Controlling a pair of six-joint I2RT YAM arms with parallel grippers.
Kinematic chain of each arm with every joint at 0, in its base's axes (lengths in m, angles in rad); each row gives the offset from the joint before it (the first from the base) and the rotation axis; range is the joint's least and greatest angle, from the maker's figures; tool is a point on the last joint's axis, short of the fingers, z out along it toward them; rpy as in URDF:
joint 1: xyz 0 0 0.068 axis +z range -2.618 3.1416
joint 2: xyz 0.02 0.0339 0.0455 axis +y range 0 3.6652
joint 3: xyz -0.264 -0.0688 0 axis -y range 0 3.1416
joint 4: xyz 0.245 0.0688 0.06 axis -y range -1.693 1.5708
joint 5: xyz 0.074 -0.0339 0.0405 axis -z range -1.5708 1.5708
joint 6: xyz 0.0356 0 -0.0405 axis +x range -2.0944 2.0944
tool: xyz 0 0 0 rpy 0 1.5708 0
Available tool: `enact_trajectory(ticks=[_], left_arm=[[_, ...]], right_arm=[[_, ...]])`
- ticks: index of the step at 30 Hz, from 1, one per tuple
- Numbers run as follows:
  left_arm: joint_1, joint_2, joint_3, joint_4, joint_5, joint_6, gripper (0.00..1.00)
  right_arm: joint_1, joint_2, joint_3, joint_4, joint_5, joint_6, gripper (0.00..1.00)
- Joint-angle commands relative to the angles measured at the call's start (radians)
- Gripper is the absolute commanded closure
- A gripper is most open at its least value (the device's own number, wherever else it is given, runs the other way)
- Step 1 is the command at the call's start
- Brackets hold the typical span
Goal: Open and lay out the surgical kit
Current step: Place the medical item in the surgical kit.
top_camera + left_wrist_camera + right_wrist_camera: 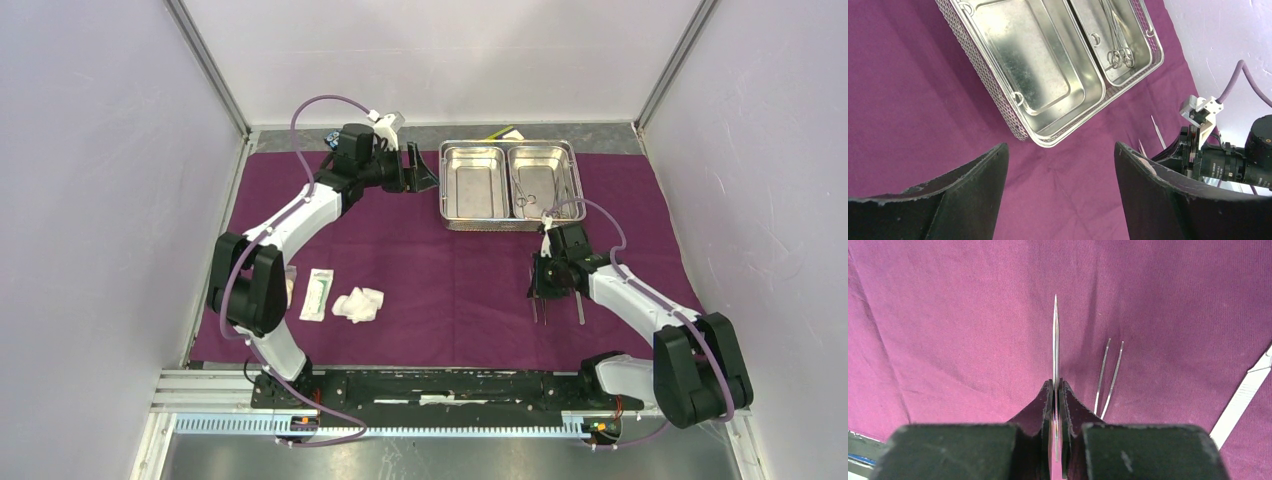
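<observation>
Matt woven purple cloth wrap — glossy, faintly scuffed steel tray, polished steel instrument

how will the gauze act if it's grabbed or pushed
Probably soft and floppy: the gauze looks crumpled, so it may squash. Likely very light, being a loose wad. It lies slumped on the cloth, so it should drag rather than roll.

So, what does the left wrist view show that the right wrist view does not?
Only the left wrist view shows the steel tray, with clamps in one compartment, framed by the open left end effector. Only the right wrist view shows the right end effector shut on a slim pointed steel tool, thin tweezers lying beside it, and a flat steel tool at the right edge. Both show the purple cloth; thin steel tips in the left view may be the same tools.
</observation>
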Motion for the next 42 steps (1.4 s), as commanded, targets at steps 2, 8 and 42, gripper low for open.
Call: enact_trajectory(ticks=[2, 8, 42], left_arm=[[-0.001, -0.023, -0.004, 0.022, -0.002, 0.025, 0.17], [-0.002, -0.022, -0.005, 0.024, -0.002, 0.023, 0.16], [-0.004, -0.034, -0.031, 0.04, -0.002, 0.017, 0.16]], right_arm=[[0.006, 0.003, -0.002, 0.03, 0.011, 0.016, 1.0], [0.012, 0.01, -0.004, 0.033, 0.003, 0.022, 1.0], [0.022, 0.031, 0.003, 0.013, 0.041, 0.017, 0.94]])
